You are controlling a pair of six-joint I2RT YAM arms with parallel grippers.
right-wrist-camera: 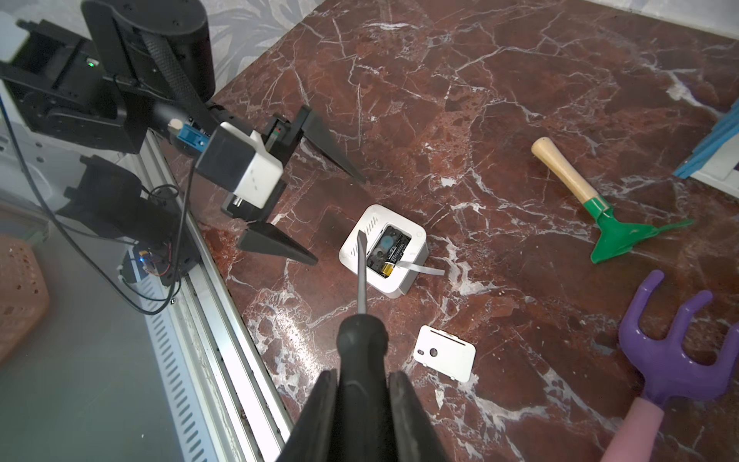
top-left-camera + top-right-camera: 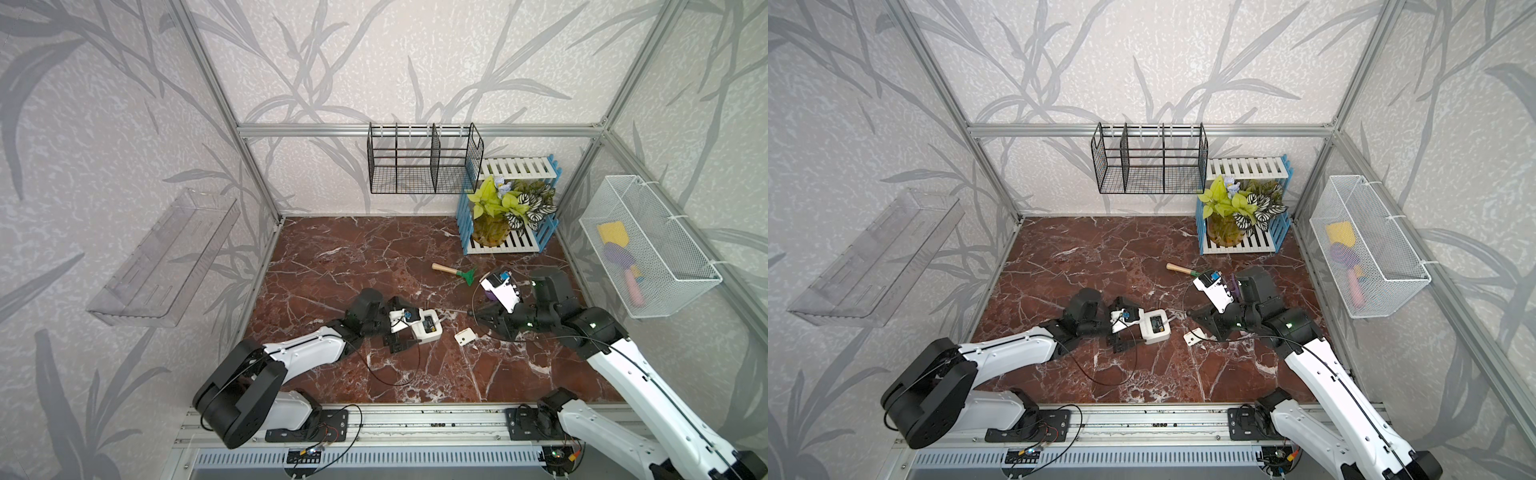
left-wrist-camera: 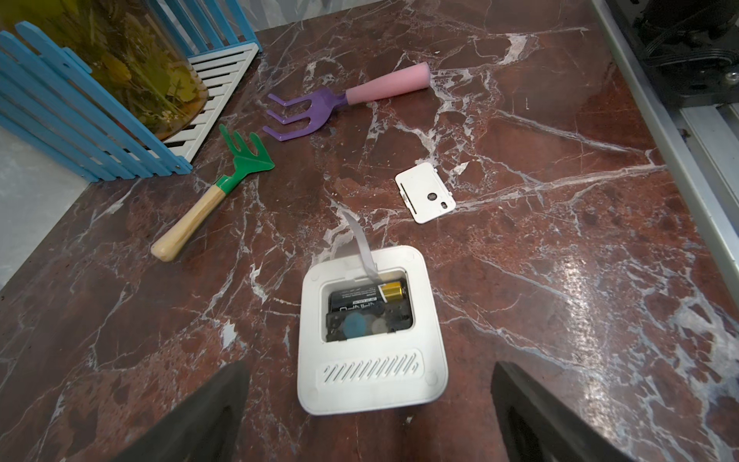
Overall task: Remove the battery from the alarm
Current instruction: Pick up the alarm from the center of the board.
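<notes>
The alarm (image 3: 370,372) lies face down on the marble floor, its white back up and the recess uncovered; both top views show it (image 2: 432,332) (image 2: 1158,331). The battery (image 3: 366,299), black with a gold end, sits inside the recess (image 1: 400,251), and a grey ribbon tab (image 3: 360,244) sticks out beside it. My left gripper (image 3: 370,366) stands open, its fingers on either side of the alarm's near end without touching it. My right gripper (image 1: 362,380) is shut on a screwdriver's black handle (image 1: 362,336). The shaft tip hovers over the alarm's back beside the recess.
A flat white cover plate (image 3: 426,192) (image 2: 464,336) lies loose near the alarm. A green rake with a wooden handle (image 3: 212,200) and a purple fork with a pink handle (image 3: 344,102) lie further back. A blue-and-white rack with a plant (image 2: 509,208) fills the back right corner.
</notes>
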